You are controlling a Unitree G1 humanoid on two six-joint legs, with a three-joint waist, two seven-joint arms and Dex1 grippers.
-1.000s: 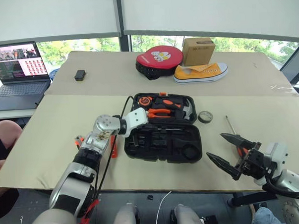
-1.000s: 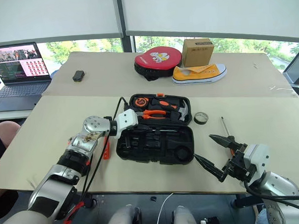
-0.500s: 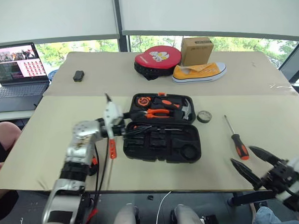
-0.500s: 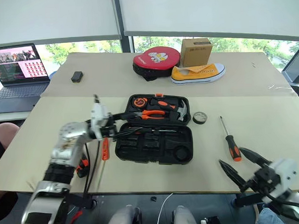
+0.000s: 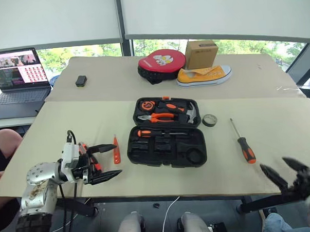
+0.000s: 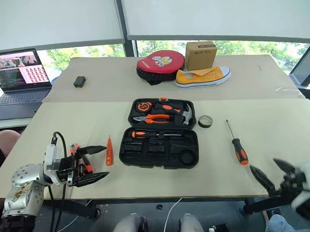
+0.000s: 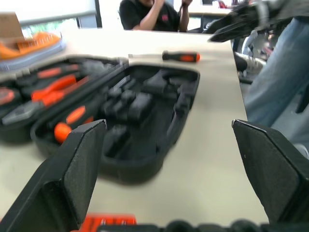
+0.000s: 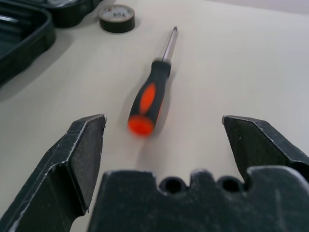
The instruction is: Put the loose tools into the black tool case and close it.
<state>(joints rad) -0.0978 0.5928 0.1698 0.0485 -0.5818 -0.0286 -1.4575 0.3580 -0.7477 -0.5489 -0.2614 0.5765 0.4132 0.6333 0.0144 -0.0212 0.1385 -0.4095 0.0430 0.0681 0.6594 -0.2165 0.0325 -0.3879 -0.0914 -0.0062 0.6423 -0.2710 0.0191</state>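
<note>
Right claw spread, empty, facing loose screwdriver on desk — light, rigid; pinch rubbery handle (shaft slippery). Left claw spread, empty.

- Our left gripper, a second ago at the left edge of the black tool case, now hangs off near the desk's near-left edge, its jaws spread wide and empty.
- One screwdriver now lies in the case's near half, where none showed before.
- The slim orange tester pen now lies uncovered left of the case, the utility knife partly hidden behind our left gripper.
- Our right gripper now sits farther right, clear of the second screwdriver.
</note>
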